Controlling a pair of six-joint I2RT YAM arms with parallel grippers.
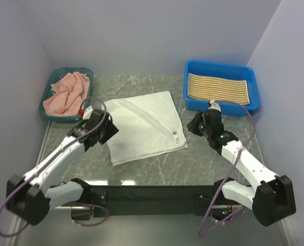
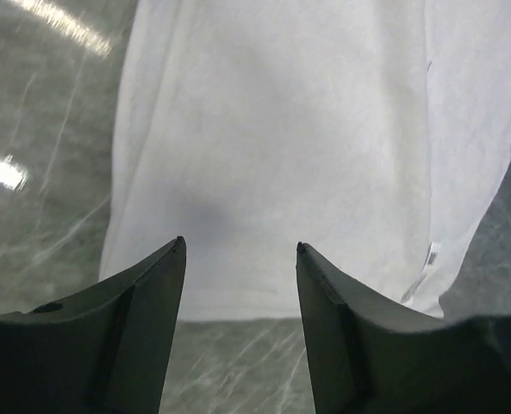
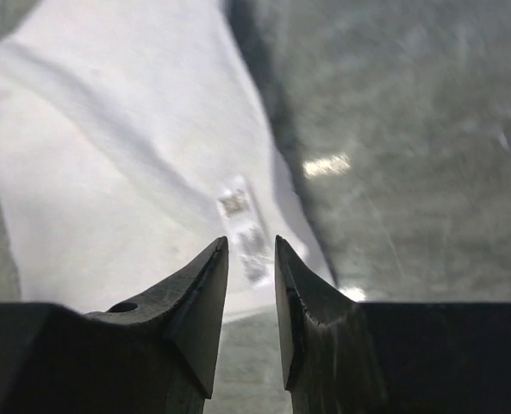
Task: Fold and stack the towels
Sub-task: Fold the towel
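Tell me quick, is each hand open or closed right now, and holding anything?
Left hand: open, holding nothing, by the white towel.
Right hand: slightly open, holding nothing.

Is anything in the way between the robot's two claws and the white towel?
No, nothing visible is in the way. The left gripper has its jaws open right at the edge of the white towel. The right gripper, jaws slightly apart, points at the towel's corner with the label.
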